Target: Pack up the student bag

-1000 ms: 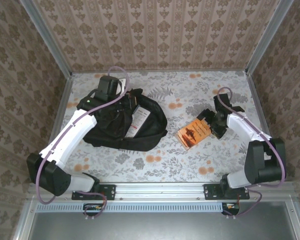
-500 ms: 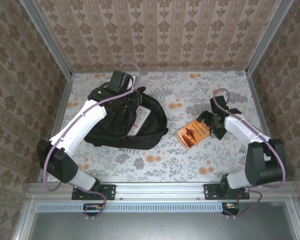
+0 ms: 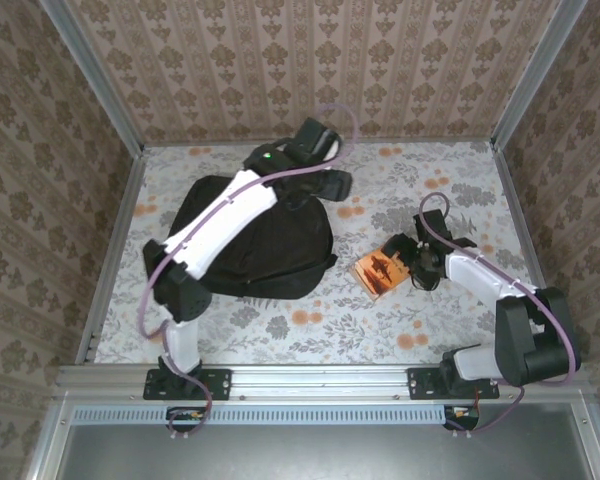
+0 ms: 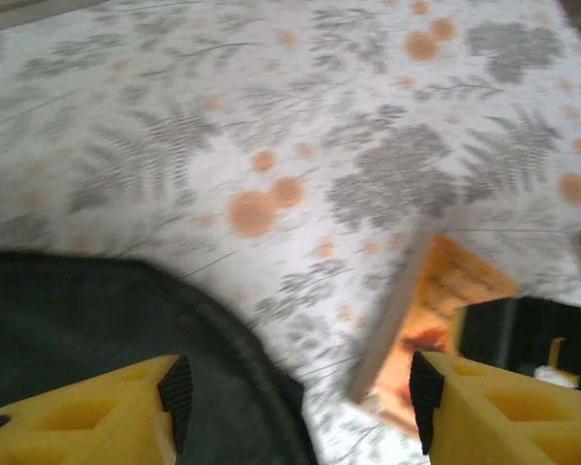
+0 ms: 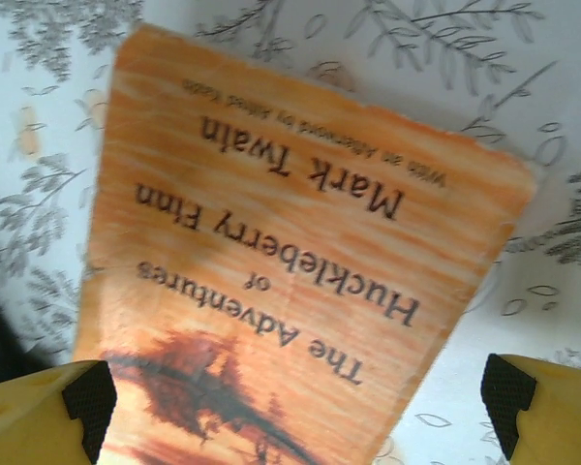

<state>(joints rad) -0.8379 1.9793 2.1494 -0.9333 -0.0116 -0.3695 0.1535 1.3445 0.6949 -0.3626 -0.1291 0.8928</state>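
**Bag at the left of the desk, paperback under the right hand**

The student bag [image 3: 280,252] lies on the left half of the desk [image 3: 310,322], at about 9 o'clock from the desk's middle. It is a rounded mound of soft black fabric, and from above no opening shows. Your left arm reaches across it, and the left hand [image 3: 327,186] hangs just off the bag's 1 o'clock edge. In the left wrist view that hand [image 4: 300,399] has its yellow fingers [image 4: 126,412] spread wide with nothing between them. The bag's dark curved edge [image 4: 97,329] sits at 8 o'clock there, above the blurred flowered cloth.

At 3 o'clock from the bag, just clear of it, a thin orange paperback [image 3: 378,268] lies flat on the cloth. Your right hand [image 3: 412,266] sits at its 3 o'clock edge. In the right wrist view the cover [image 5: 300,252] reads "The Adventures of Huckleberry Finn, Mark Twain", with a worn, fuzzy edge and a dark picture low down. That hand [image 5: 295,407] is spread, and its black pads [image 5: 87,397] straddle the book. You cannot tell whether a pad touches it.

The desk cloth is pale, printed with grey ferns and orange blooms.
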